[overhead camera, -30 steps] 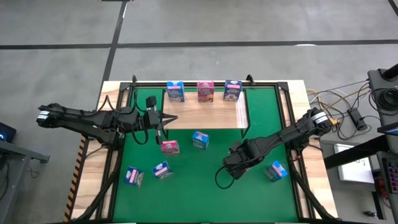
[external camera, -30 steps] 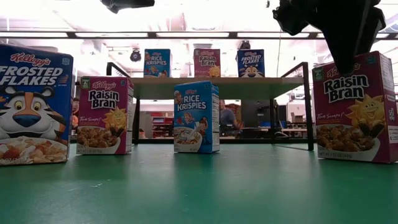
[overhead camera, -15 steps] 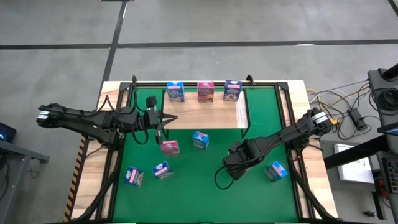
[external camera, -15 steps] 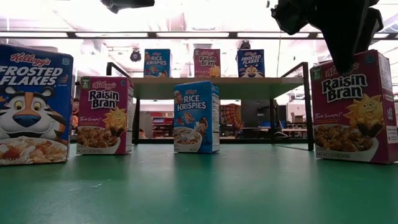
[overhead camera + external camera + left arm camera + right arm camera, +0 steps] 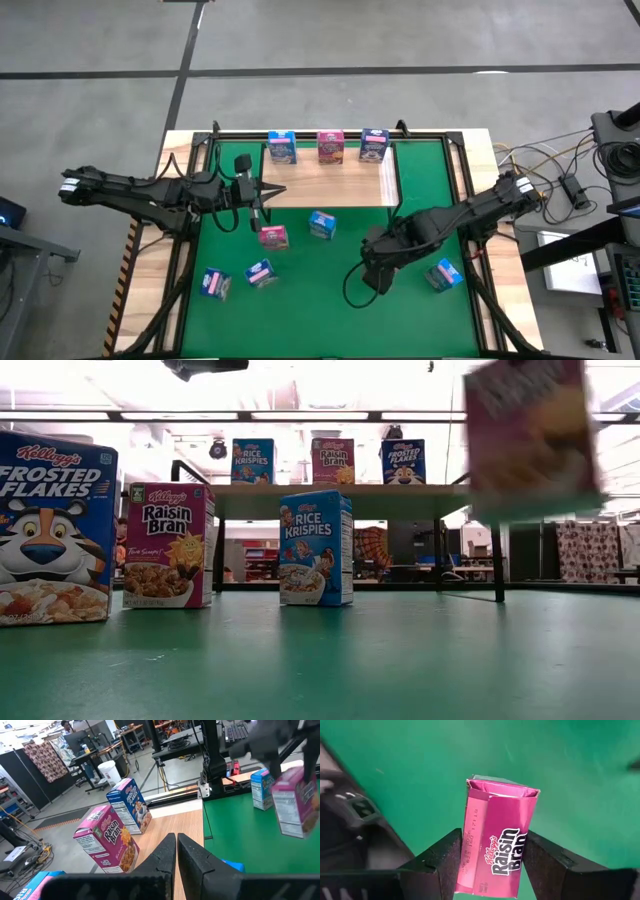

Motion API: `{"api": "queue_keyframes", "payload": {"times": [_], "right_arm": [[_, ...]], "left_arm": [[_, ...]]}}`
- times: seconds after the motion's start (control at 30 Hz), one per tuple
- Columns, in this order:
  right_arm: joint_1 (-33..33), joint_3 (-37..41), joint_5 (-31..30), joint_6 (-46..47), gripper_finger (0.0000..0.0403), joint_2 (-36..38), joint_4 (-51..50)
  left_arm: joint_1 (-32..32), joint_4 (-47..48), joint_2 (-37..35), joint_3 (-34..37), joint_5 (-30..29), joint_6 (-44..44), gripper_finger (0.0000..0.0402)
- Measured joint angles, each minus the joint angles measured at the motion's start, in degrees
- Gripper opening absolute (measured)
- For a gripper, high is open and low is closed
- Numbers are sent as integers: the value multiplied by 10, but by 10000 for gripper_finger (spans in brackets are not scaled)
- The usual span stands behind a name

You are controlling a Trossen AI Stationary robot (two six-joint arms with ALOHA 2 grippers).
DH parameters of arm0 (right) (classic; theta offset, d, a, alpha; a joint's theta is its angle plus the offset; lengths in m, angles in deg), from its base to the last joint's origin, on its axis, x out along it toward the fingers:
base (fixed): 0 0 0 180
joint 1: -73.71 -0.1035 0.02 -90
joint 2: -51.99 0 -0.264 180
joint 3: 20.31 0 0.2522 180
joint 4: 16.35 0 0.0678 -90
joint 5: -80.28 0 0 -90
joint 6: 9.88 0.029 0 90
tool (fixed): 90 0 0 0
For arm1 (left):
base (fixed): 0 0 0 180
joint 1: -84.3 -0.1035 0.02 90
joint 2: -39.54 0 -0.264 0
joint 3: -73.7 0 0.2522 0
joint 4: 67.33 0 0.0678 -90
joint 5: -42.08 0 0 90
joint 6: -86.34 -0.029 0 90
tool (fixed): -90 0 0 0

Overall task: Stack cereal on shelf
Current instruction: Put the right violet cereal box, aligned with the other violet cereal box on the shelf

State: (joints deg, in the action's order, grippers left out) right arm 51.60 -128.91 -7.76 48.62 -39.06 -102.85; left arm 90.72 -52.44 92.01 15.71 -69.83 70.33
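My right gripper [image 5: 492,872] is shut on a pink Raisin Bran cereal box [image 5: 497,840], which shows blurred and high in the low view [image 5: 530,430]. In the high view my right gripper [image 5: 380,268] hides it. My left gripper [image 5: 176,851] is shut and empty over the shelf's near left part [image 5: 262,205]. The shelf [image 5: 340,180] carries three upright boxes: light blue [image 5: 282,147], pink [image 5: 331,146] and dark blue [image 5: 374,146]. Other boxes stand on the green mat: pink [image 5: 273,236], light blue [image 5: 322,225], dark blue [image 5: 214,284]. My right gripper pinches the pink box between its two fingers, one on either side of its upper part [image 5: 470,865], by the Raisin Bran lettering. The fingers come from above, pointing down. The box hangs below them, lifted clear of the mat, its bottom end [image 5: 502,787] farthest from the gripper.
Two more boxes stand on the mat, one at the near left [image 5: 261,273] and a light blue one at the near right [image 5: 443,273]. A black metal frame [image 5: 330,134] borders the mat and the shelf. Cables lie off the table's right side [image 5: 545,175].
My right gripper has gone up with the pink box. The box stood on the mat a second ago and now hangs clear of it, high in the low view.
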Motion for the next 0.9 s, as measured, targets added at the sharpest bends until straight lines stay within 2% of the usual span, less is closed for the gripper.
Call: {"api": "queue_keyframes", "payload": {"times": [0.2, 0.43, 0.63, 0.9], "right_arm": [[10, -99, -101, -76, 178, 1, -3], [50, -188, -202, -222, 178, 1, -2], [126, -215, -193, -341, 178, 1, -3], [230, -211, -133, -449, 178, 1, -3]], "left_arm": [[0, -1, 0, 0, 0, 0, 0], [0, -3, 0, 0, 0, 0, 0], [0, -3, 0, 0, 0, 0, 0], [0, -3, 0, 0, 0, 0, 0]]}}
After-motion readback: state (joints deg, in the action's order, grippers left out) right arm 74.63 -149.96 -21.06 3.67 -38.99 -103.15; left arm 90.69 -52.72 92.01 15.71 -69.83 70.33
